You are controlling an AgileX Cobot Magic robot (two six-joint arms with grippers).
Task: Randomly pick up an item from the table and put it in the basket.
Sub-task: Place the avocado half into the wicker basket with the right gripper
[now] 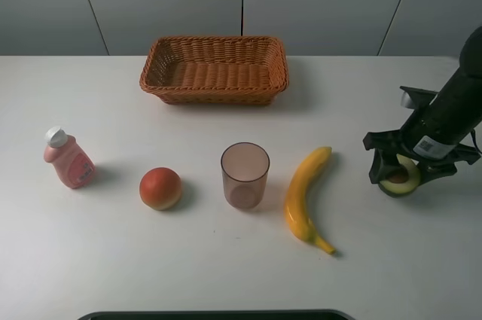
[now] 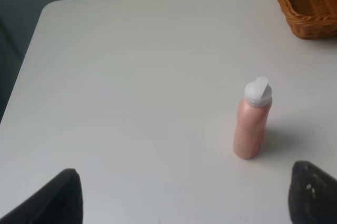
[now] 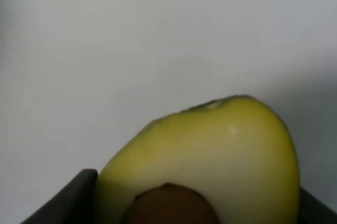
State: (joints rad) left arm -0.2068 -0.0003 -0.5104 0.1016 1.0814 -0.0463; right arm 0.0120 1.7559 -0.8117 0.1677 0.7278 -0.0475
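The halved avocado, pale flesh and brown pit up, is being lifted off the white table at the far right. My right gripper is closed around it, with a finger against each side. In the right wrist view the avocado fills the space between the two dark fingers of the right gripper. The brown wicker basket stands at the back middle, with nothing in it. My left gripper is open and holds nothing, high over the table's left side; it is out of the exterior view.
A pink bottle with a white cap stands at the left, also in the left wrist view. A round orange-red fruit, a translucent brown cup and a yellow banana lie in a row across the middle.
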